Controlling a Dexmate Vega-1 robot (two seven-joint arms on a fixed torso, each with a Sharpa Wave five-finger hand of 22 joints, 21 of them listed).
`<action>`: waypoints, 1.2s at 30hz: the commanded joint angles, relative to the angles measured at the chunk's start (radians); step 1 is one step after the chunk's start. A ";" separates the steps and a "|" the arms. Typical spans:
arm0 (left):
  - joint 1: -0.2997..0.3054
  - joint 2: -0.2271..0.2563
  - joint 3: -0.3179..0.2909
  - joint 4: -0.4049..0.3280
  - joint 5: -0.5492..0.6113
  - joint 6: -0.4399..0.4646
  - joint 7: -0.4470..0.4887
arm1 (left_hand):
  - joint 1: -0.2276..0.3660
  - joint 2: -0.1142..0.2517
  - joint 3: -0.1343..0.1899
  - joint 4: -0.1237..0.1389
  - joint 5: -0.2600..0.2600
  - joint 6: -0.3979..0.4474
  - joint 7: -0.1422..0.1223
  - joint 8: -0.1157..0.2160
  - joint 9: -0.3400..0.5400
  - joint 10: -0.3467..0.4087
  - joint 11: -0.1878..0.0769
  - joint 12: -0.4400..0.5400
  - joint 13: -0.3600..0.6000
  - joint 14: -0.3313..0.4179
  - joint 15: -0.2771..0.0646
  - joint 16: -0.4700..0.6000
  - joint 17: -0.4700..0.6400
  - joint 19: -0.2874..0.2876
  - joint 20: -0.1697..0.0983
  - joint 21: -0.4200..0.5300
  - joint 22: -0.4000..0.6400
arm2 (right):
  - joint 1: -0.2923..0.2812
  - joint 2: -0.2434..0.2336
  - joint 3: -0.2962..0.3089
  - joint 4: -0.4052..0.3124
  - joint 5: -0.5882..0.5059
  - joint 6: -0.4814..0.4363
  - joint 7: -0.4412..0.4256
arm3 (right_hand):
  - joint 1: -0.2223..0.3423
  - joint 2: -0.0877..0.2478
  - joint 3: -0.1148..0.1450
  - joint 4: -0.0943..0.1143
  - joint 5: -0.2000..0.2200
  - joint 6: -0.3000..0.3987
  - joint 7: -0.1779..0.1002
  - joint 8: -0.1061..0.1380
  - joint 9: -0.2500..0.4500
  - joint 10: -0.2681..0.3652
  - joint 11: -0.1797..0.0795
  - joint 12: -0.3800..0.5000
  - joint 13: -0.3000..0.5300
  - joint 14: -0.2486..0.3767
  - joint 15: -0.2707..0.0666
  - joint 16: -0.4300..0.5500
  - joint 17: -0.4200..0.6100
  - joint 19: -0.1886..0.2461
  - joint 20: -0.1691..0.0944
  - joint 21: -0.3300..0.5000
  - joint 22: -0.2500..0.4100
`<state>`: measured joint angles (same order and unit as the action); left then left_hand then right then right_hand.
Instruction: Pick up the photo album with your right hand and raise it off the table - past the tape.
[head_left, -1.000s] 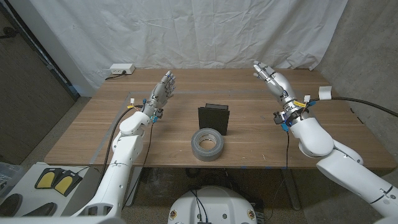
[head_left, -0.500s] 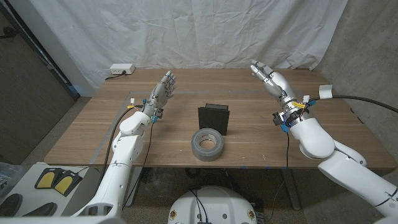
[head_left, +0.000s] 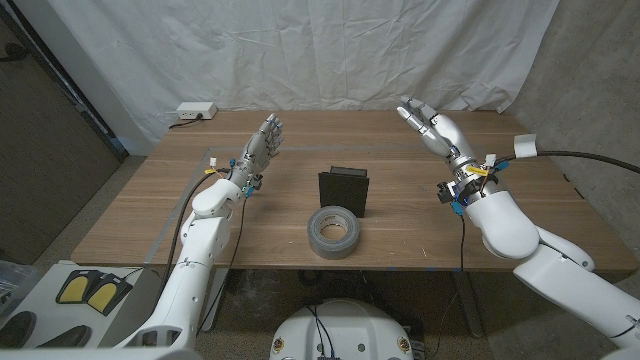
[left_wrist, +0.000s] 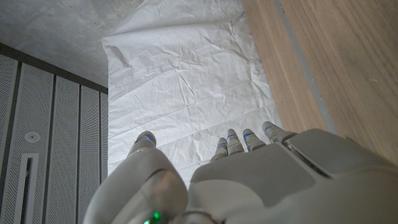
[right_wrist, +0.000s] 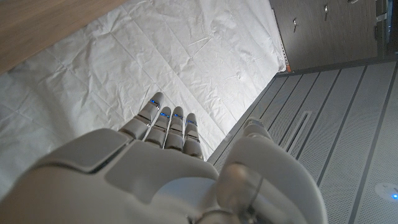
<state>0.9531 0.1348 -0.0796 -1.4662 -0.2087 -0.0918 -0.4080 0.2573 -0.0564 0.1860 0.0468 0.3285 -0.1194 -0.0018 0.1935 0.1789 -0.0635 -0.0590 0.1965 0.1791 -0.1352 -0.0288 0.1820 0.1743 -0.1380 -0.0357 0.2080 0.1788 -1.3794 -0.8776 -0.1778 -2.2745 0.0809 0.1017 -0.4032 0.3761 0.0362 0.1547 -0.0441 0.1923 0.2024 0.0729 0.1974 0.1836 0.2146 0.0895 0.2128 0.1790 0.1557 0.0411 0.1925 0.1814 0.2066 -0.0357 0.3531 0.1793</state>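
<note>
A dark photo album (head_left: 344, 191) stands upright near the middle of the wooden table (head_left: 150, 215). Just in front of it lies a grey roll of tape (head_left: 332, 232). My right hand (head_left: 432, 125) is raised over the table's far right part, well to the right of the album, fingers straight and close together, holding nothing. Over the far left part my left hand (head_left: 262, 147) is held up with straight fingers and nothing in it. The right wrist view shows the palm of my right hand (right_wrist: 168, 174), and the left wrist view the palm of my left hand (left_wrist: 249, 180), both pointing at the white backdrop.
A white power strip (head_left: 195, 112) lies at the table's far left corner. Strips of tape (head_left: 185, 195) mark the tabletop on the left side. A white cloth backdrop (head_left: 330, 50) hangs behind the table. A black cable (head_left: 590, 165) runs from my right arm.
My right hand has drifted slightly left and away from me over the table. The left hand, album and tape have not moved.
</note>
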 joint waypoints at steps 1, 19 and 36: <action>-0.001 0.000 -0.002 -0.003 0.002 0.001 0.005 | 0.013 0.002 -0.005 -0.002 -0.004 0.001 0.000 0.002 0.006 -0.002 0.000 0.004 0.004 0.001 -0.002 0.002 0.005 -0.001 -0.097 -0.003 0.004 | 0.001 -0.016 -0.013 -0.032 -0.046 -0.022 -0.008 | 0.020 0.001 0.004 -0.012 -0.004 0.013 -0.004 0.009 0.004 0.011 0.004 0.005 0.006 0.009 0.002 0.002 0.001 0.012 0.002 -0.007 0.002; -0.012 -0.001 -0.004 0.013 -0.004 -0.004 -0.002 | 0.016 0.004 -0.009 -0.002 -0.005 0.000 0.000 0.002 0.006 -0.003 0.000 0.004 0.004 0.000 -0.001 0.002 0.005 -0.003 -0.096 -0.004 0.004 | 0.000 -0.035 -0.024 -0.065 -0.099 -0.041 -0.011 | 0.030 -0.009 0.001 -0.023 -0.006 -0.001 0.018 0.001 0.004 0.017 0.006 0.006 0.006 0.019 0.005 0.003 0.002 0.022 0.007 -0.012 0.002; -0.010 -0.001 -0.001 0.004 -0.001 -0.004 0.002 | 0.018 0.006 -0.012 -0.002 -0.006 -0.002 0.000 0.000 0.006 -0.007 0.002 0.002 0.004 -0.004 0.000 0.001 0.005 -0.006 -0.090 -0.005 0.004 | -0.010 -0.053 -0.026 -0.095 -0.136 -0.061 -0.007 | 0.052 -0.009 0.007 -0.039 -0.005 0.006 0.017 0.002 0.004 0.029 0.004 0.008 0.006 0.030 0.004 0.005 0.002 0.031 0.009 -0.017 0.002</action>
<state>0.9417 0.1344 -0.0822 -1.4577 -0.2097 -0.0945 -0.4079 0.2626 -0.0511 0.1793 0.0454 0.3285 -0.1195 -0.0019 0.1935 0.1789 -0.0635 -0.0590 0.1965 0.1791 -0.1352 -0.0289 0.1820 0.1743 -0.1380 -0.0357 0.2031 0.1787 -1.3839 -0.9162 -0.2006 -2.3474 -0.0265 0.0581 -0.4153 0.4151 0.0305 0.1600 -0.0746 0.1884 0.2041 0.0866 0.1974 0.1836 0.2343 0.0945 0.2128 0.1790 0.1771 0.0449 0.1925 0.1816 0.2282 -0.0249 0.3364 0.1791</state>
